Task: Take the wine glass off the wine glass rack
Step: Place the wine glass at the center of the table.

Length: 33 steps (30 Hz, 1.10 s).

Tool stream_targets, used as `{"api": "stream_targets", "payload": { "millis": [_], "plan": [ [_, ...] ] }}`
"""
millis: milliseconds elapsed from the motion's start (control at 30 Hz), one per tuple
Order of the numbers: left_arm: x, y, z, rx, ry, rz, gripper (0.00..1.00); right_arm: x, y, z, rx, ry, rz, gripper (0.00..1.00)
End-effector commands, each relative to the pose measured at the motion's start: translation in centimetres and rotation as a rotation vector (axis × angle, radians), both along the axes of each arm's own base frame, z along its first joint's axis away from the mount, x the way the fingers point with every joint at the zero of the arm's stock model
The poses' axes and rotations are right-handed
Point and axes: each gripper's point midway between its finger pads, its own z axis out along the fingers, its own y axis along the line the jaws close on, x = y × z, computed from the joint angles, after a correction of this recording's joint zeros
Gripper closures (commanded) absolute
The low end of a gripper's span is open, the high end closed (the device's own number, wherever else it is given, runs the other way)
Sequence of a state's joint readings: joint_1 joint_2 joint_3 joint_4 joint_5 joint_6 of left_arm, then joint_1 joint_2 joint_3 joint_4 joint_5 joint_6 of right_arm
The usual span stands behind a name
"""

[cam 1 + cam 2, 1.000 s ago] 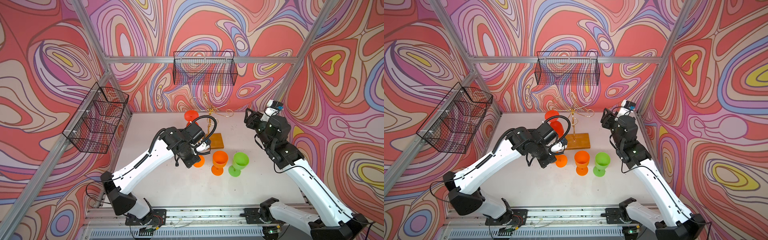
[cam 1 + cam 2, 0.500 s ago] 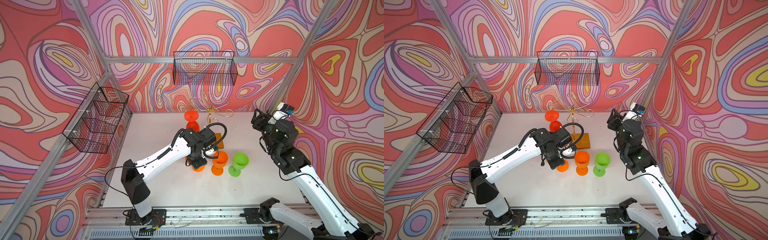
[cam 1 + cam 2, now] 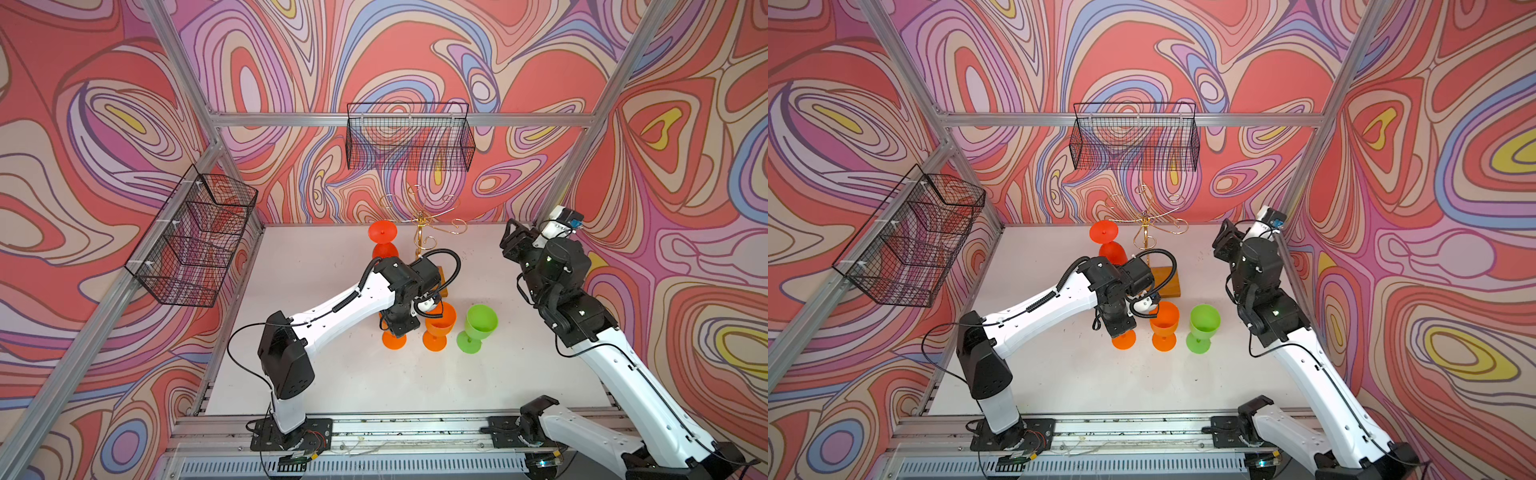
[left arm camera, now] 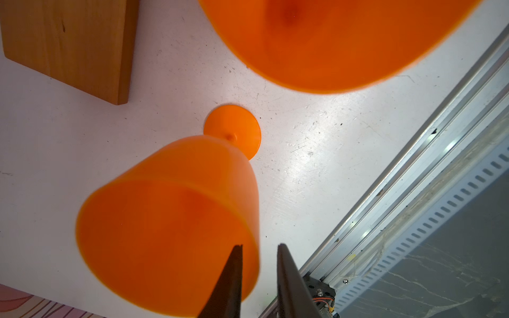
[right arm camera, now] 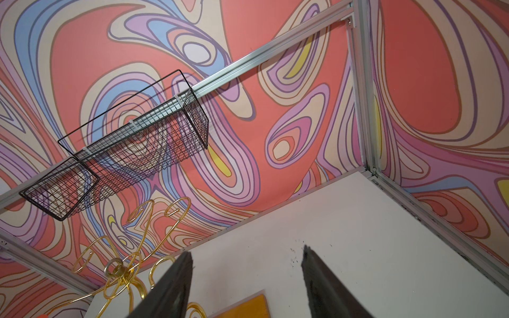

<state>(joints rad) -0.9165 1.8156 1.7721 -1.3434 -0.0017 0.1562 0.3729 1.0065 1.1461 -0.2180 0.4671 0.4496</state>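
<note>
Straddling the rim of the orange plastic wine glass, my left gripper has its dark fingers only narrowly apart. One finger lies over the mouth of the bowl and the other outside its wall. A gap shows between them, so I judge the rim sits loose there rather than pinched.

The glass stands upright on its round foot on the white counter, just below centre in both top views. It is the left end of a row with a second orange goblet and a lime-green goblet. I take that spot as chosen to be clear of the rack, yet close beside its neighbours.

The thin gold wire wine glass rack on its honey-brown wooden base stands above centre, near the back wall. A red plastic wine glass hangs upside down left of the twisted stem, its foot disc uppermost. A curled arm seems to catch it under the foot, which is why it must be slid outward, not lifted straight.

My right gripper is spread wide with nothing between its fingers. It is held high at the right of the frame, facing the rack and well apart from every glass. I judge it is staying out of my left arm's way.
</note>
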Motion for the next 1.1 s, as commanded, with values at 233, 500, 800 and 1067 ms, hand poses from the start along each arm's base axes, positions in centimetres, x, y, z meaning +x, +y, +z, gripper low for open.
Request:
{"api": "stream_targets", "payload": {
  "millis": [233, 500, 800, 1067],
  "plan": [
    [-0.2, 0.1, 1.1, 0.008, -0.009, -0.021, 0.51, 0.2, 0.1, -0.6, -0.013, 0.019, 0.001, 0.33],
    [-0.9, -0.1, 5.9, -0.129, -0.060, -0.020, 0.27, 0.3, 0.3, -0.7, -0.010, 0.021, 0.008, 0.33],
    [-0.8, 2.5, 18.0, -0.456, -0.391, 0.076, 0.23, 0.3, 2.0, 0.1, 0.009, 0.001, 0.111, 0.33],
    [-0.5, 9.6, 28.8, -0.846, -0.920, 0.293, 0.15, 0.5, 6.9, 1.6, 0.086, -0.016, 0.378, 0.34]
  ]
}}
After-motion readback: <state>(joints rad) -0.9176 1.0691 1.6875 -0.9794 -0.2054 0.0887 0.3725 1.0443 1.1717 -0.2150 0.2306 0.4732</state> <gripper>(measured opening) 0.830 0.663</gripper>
